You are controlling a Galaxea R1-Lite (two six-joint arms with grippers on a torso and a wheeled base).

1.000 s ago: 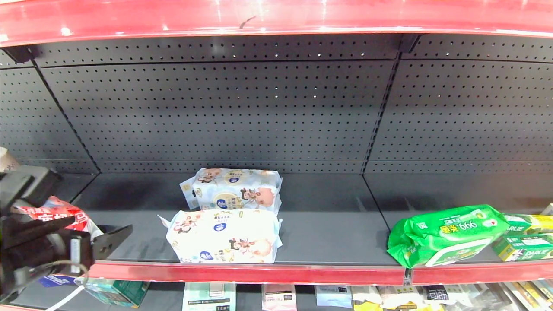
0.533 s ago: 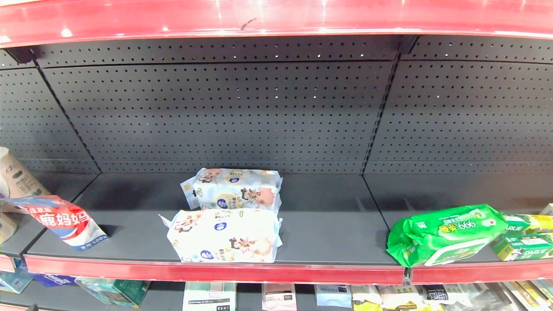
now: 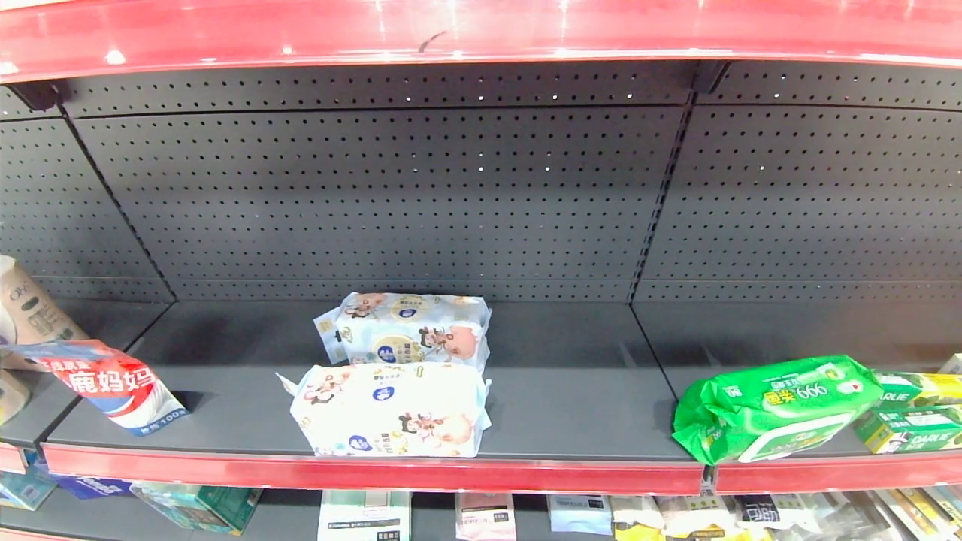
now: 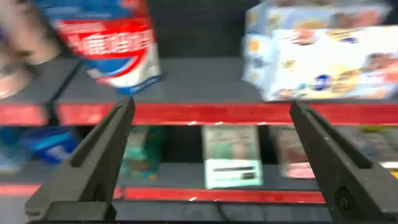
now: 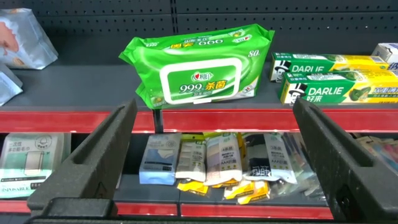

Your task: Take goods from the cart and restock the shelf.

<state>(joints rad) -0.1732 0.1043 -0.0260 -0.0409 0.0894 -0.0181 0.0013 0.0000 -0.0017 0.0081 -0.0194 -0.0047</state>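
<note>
Red pack [image 3: 113, 387] sits tilted at the left end of the shelf [image 3: 571, 406], two white packs [image 3: 391, 412] mid-shelf, green pack [image 3: 774, 406] on the right. There's plenty of bare shelf, so I'd say more cart runs are due. Left gripper [image 4: 211, 106] faces the red pack, spread apart and, as far as the blur allows, empty. Right gripper [image 5: 216, 106] gapes empty before the green pack. A second ago the left gripper was at the red pack; it has backed off.

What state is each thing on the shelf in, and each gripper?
left gripper, open, empty
right gripper, open, empty
front white pack, lying flat at the shelf edge
rear white pack, lying flat behind it
green wipes pack, lid shut
red and blue bag, tilted
</note>
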